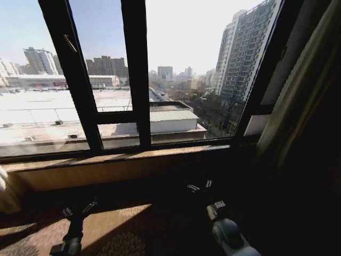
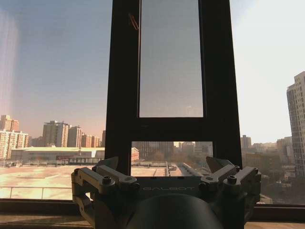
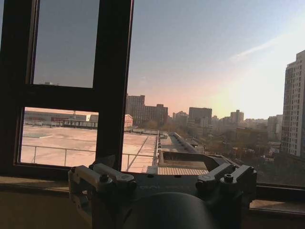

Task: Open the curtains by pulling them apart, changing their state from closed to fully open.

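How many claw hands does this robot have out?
2, both open. The left end effector is low left, over the carpet; the right end effector is low, right of centre, below the sill.

In front of my left gripper [image 1: 80,209] and right gripper [image 1: 199,186], both spread, the way is free up to the window sill [image 1: 106,160]. The dark drape [image 1: 298,106] blocks the right side.
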